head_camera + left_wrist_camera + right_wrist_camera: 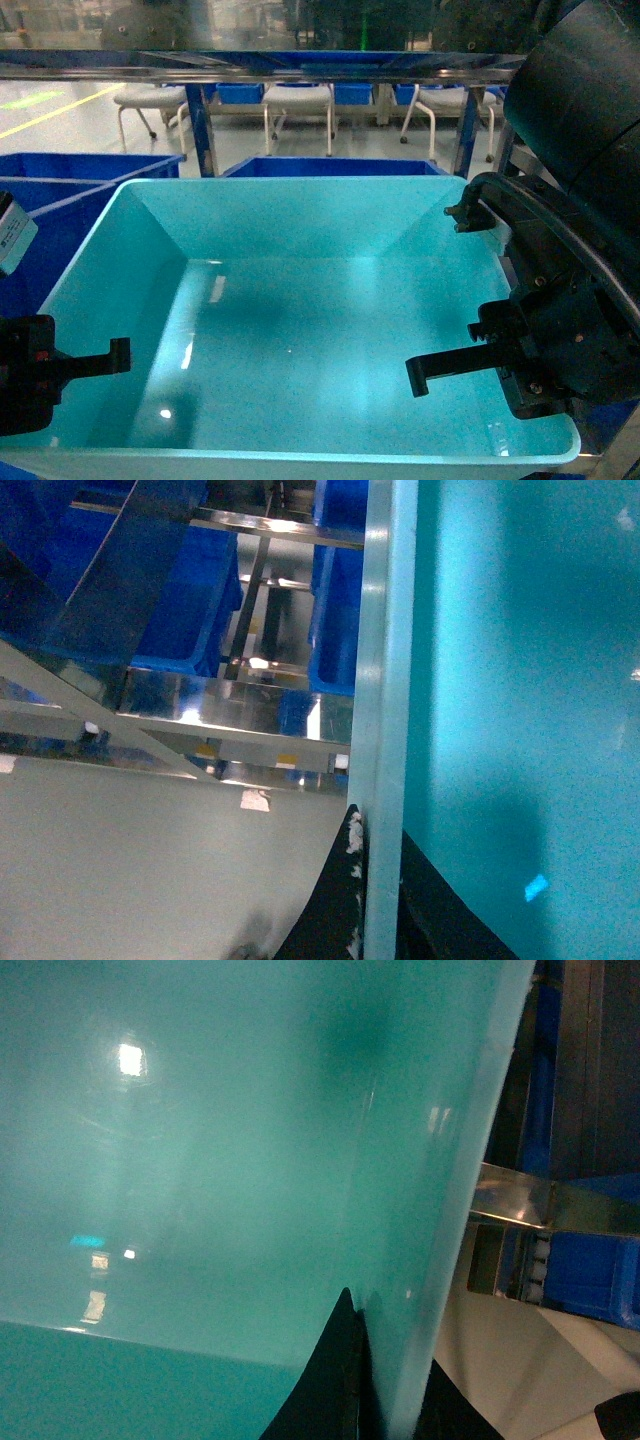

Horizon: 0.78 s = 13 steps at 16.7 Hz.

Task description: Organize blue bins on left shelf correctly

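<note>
Head view: turquoise bin (300, 330) fills centre frame, left gripper (60, 372) at its lower-left wall, right gripper (500, 365) at its right wall. Left wrist view: jaws clamped across the bin's rim (385, 680), steel shelf (230, 705) with royal-blue bins (190, 590) upper left. Right wrist view: jaws pinch the bin wall (440, 1210) at bottom centre.

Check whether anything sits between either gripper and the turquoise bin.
Nothing visible does. Each wrist view shows dark fingers straddling a side wall of the turquoise bin: left gripper on its left wall, right gripper on its right wall. The bin's inside looks empty.
</note>
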Available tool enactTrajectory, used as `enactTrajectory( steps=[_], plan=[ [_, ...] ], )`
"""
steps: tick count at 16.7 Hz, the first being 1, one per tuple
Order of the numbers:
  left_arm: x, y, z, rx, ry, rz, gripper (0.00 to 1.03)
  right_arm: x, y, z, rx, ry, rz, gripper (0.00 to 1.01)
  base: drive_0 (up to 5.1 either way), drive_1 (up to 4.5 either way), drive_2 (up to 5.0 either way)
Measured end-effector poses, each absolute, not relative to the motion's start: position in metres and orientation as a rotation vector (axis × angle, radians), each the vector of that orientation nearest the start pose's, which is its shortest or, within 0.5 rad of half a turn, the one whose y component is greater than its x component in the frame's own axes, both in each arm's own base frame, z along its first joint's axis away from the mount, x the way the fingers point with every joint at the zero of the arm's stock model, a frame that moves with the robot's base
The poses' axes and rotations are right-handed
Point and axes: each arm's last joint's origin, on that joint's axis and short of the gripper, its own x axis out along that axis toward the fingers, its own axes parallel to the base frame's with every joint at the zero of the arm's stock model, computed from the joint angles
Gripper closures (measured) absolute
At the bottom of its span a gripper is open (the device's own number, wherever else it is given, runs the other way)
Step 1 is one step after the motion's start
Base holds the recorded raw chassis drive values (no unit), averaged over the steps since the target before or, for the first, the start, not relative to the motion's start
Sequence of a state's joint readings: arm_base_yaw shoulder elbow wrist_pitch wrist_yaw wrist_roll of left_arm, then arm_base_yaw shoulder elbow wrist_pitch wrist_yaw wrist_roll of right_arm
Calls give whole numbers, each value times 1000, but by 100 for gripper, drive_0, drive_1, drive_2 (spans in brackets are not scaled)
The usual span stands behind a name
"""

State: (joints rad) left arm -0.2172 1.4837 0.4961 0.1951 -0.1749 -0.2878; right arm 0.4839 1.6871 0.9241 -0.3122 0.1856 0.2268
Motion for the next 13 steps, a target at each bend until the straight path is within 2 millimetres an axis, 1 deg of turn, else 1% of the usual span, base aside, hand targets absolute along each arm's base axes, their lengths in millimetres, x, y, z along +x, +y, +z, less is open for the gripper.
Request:
enactTrajectory(
  steps=[13],
  plan=[
    [245,-49,127,-119,774,72,101,281,142,155,-149,1037,151,99,0,0,0]
  ],
)
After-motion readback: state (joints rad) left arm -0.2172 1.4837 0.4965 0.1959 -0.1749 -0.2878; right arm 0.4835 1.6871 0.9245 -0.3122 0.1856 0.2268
